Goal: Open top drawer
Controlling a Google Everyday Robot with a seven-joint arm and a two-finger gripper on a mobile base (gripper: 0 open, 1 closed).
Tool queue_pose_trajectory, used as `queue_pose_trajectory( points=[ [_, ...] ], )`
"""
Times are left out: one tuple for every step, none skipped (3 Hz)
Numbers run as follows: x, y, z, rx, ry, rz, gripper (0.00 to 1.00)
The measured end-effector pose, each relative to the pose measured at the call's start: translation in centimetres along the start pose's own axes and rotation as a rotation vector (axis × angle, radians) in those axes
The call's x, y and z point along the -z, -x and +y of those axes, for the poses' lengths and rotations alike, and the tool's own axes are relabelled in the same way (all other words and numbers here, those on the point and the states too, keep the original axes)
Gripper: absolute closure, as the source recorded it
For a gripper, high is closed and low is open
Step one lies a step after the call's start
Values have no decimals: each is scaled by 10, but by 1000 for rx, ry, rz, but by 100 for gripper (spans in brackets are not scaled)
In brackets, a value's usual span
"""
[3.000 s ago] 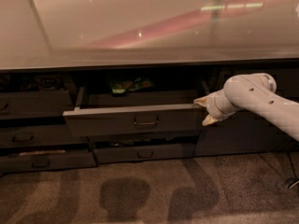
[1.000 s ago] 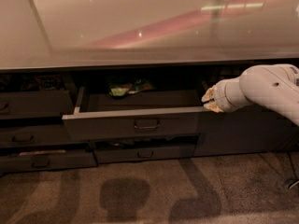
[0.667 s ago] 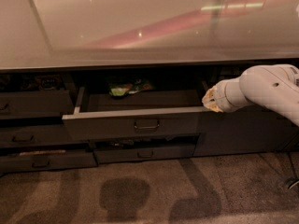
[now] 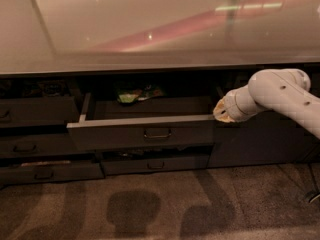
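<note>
The top drawer (image 4: 145,133) is a wide dark grey drawer under the countertop, pulled out toward me. Its flat front carries a small loop handle (image 4: 157,133) at the centre. A green and yellow packet (image 4: 134,96) lies at the back of its inner tray. My gripper (image 4: 220,111) is at the end of a white arm that reaches in from the right. It sits at the drawer front's upper right corner, touching or just beside it.
A pale glossy countertop (image 4: 150,29) runs above. Narrower drawers (image 4: 35,111) stack at the left, the lowest one (image 4: 47,170) slightly open. Another drawer (image 4: 155,164) lies below the open one. A dark cabinet door (image 4: 260,139) is behind the arm. Carpeted floor (image 4: 160,204) lies in front.
The arm has risen a little since three seconds ago. The drawer stays open at about the same reach.
</note>
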State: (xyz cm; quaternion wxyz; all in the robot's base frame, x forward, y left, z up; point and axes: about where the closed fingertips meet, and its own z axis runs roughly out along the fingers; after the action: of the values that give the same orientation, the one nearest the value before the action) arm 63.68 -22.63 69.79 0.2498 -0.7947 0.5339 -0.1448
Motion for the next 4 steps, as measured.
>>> queue_pose_trajectory(
  points=[
    [-15,-2,4,-10,56,-20,100],
    [-15,-2,4,-10,56,-21,100],
    [-17,0,7,-7,73,-30,100],
    [-17,3,11,-7,79,-45,100]
  ],
)
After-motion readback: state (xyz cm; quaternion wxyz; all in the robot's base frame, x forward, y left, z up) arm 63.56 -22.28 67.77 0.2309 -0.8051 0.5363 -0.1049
